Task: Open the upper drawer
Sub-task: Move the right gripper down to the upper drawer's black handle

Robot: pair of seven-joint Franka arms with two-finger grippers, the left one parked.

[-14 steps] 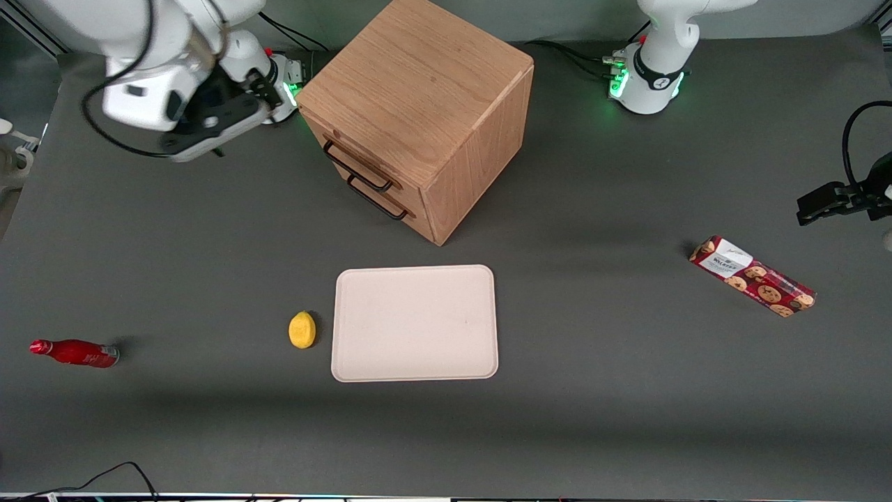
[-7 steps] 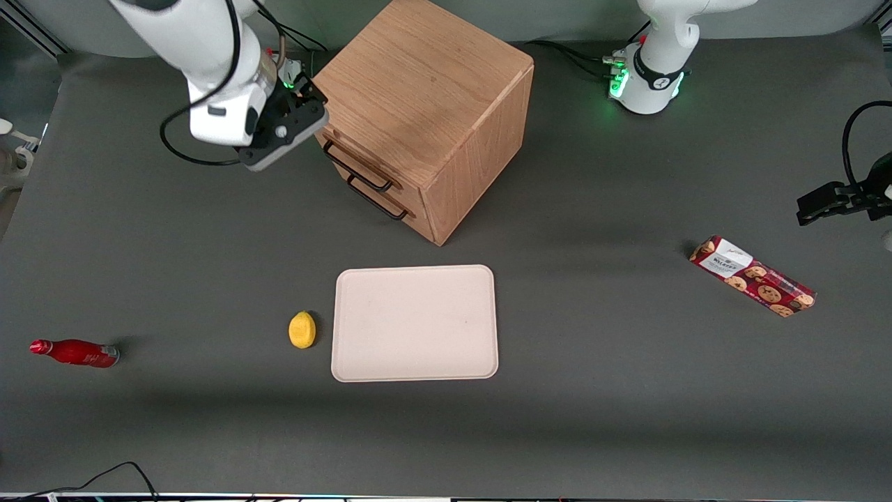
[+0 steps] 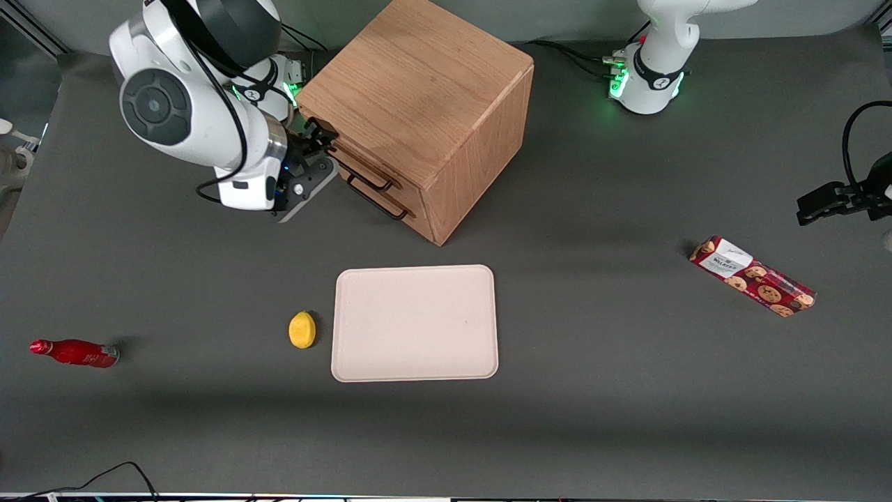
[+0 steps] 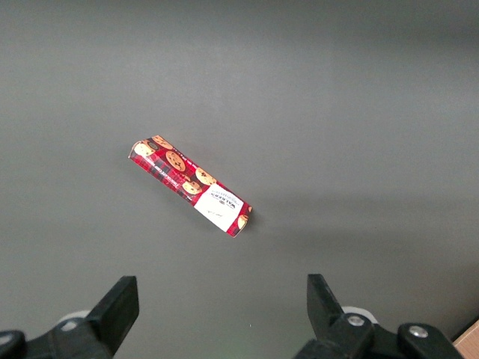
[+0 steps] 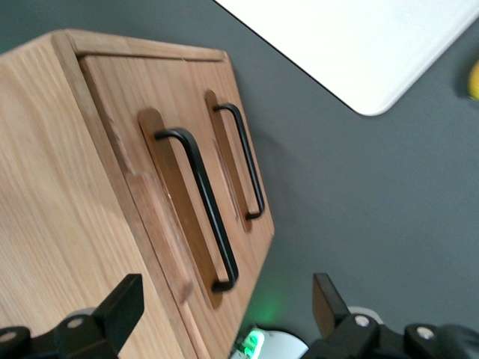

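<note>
The light oak cabinet (image 3: 418,90) stands at the back of the table with both drawers shut. The upper drawer (image 5: 161,217) has a thin black wire handle (image 3: 364,174), which also shows in the right wrist view (image 5: 206,213). The lower drawer's handle (image 3: 380,202) sits just below it. My right gripper (image 3: 319,141) is in front of the drawer fronts, at the end of the upper handle toward the working arm's base. It is open and empty (image 5: 224,303), its fingers (image 5: 123,307) spread wide and a little apart from the handle.
A pale tray (image 3: 414,323) lies nearer the front camera than the cabinet, with a yellow lemon (image 3: 302,329) beside it. A red bottle (image 3: 75,353) lies toward the working arm's end. A cookie box (image 3: 752,276) lies toward the parked arm's end.
My right arm has swung from beside its base to the cabinet's front, bringing the gripper close to the upper handle. The drawers have not moved.
</note>
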